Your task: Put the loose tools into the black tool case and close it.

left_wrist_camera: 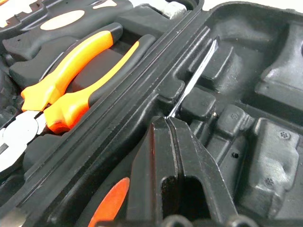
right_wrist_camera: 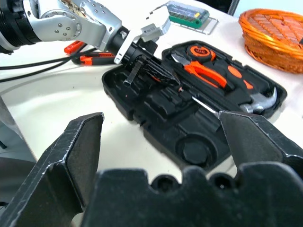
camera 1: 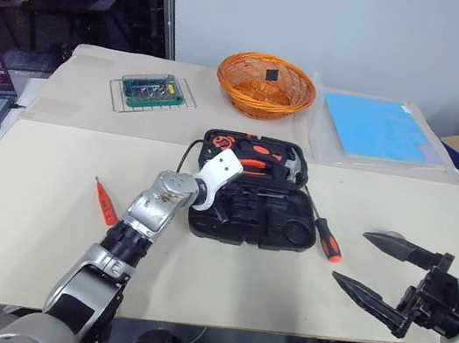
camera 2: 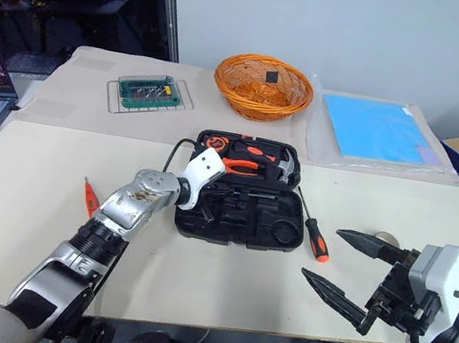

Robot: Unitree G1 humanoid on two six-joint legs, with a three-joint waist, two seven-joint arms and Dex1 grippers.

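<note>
Mid-worktop, the black tool case (camera 1: pixel 251 191) lies wide open, lid half toward the far edge, tray half toward the near edge. Orange-handled pliers (left_wrist_camera: pixel 75 75) and a hammer (camera 1: pixel 295 163) sit in the far half, next to something round and orange I can't make out.

The left claw (left_wrist_camera: pixel 166 124) is down at the hinge side of the tray half, fingers pinched together on the thin steel shaft of a screwdriver (left_wrist_camera: pixel 194 78), which lies slanted over the moulded recesses of the tray half. There's a bit of orange next to the claw in the left wrist view, can't say what it belongs to.

Loose stuff: a long-shaft screwdriver (camera 1: pixel 325 235) with an orange-and-black handle lies just beside the right side of the case, and a slim orange tester screwdriver (camera 1: pixel 105 203) is off toward the left edge, well apart from the case.

The right claw (camera 1: pixel 373 266) hangs over the near-right part of the worktop, fingers spread wide, nothing in them.

Along the far edge: a small green bit box (camera 1: pixel 151 89) on a wire rack, an orange wicker basket (camera 1: pixel 265 85), and a blue sheet (camera 1: pixel 378 127).
</note>
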